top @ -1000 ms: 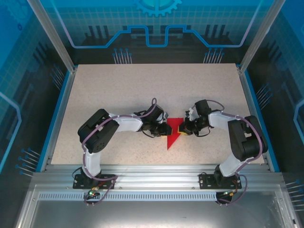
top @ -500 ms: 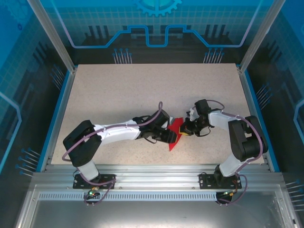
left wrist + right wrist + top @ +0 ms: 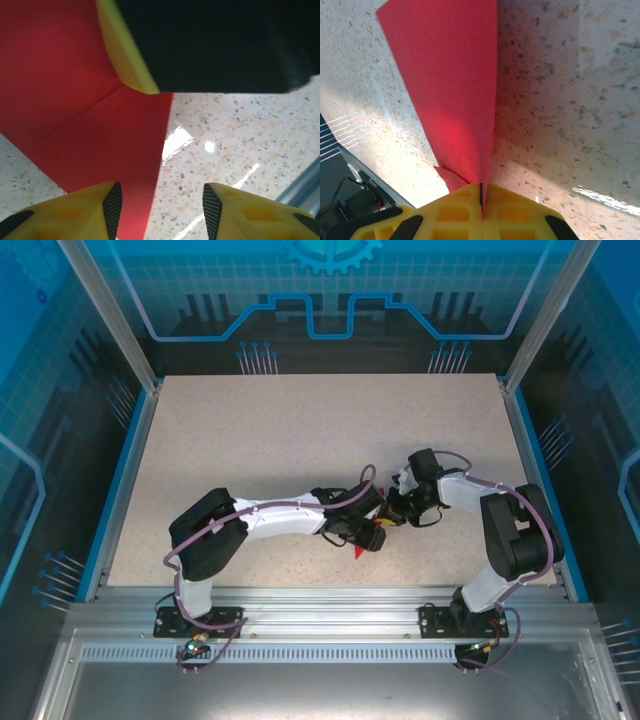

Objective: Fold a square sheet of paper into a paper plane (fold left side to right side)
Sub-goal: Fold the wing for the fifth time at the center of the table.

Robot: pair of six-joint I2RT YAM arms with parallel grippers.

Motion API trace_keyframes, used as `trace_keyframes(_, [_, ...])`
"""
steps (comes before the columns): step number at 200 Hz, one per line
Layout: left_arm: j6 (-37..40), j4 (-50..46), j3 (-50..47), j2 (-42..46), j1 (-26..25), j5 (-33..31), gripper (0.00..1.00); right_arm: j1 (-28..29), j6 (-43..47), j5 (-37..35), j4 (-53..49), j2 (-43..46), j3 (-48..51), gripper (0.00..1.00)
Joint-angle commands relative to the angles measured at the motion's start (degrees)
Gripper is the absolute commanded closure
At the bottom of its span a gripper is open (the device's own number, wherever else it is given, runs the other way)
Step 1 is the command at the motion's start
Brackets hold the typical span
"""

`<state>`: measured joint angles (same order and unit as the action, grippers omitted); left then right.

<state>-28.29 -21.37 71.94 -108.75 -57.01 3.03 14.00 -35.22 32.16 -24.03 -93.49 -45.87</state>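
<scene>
**Right gripper pinching the red sheet, left gripper spread beside it**

Your right gripper (image 3: 481,196) has its two yellow fingers pressed flat together on the bright red creased paper sheet (image 3: 451,85), nipping it at a narrow end. In the right wrist view the paper runs away from the fingertips as a long flap that widens with distance, and its right edge is straight. You cannot tell from that view how far the flap is raised off the speckled beige tabletop (image 3: 300,430).

Your left gripper (image 3: 159,212) is spread, with its black pads (image 3: 113,204) facing each other across an open gap and nothing clamped between them. In the left wrist view one finger hangs over the lower part of the sheet and the other over bare tabletop. The sheet's straight right edge runs down between them. A straight diagonal crease crosses the red surface there. The right gripper's black body and one yellow finger sit over the sheet's upper part.

From above, the two grippers are close together near the front middle of the tabletop. The sheet lies under and between them and is mostly covered. A small red tip pokes out toward the near edge, just below the left gripper.
</scene>
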Motion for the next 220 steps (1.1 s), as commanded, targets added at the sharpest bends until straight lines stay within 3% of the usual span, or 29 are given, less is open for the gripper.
trace_keyframes(1, [1.9,-3.0,1.1,-1.0,-0.8,-2.9,0.48,1.1,-2.2,2.8,-0.6,0.9,-1.2,0.98])
trace_keyframes(147, [4.0,1.2,-4.2,2.7,-0.7,-7.0,0.46,1.6,-6.6,4.2,-0.6,-2.3,-6.0,0.99])
trace_keyframes(220, [4.8,-0.9,-2.3,0.6,-0.6,-8.5,0.59,2.7,-4.5,1.8,-2.7,-3.8,-7.2,0.93])
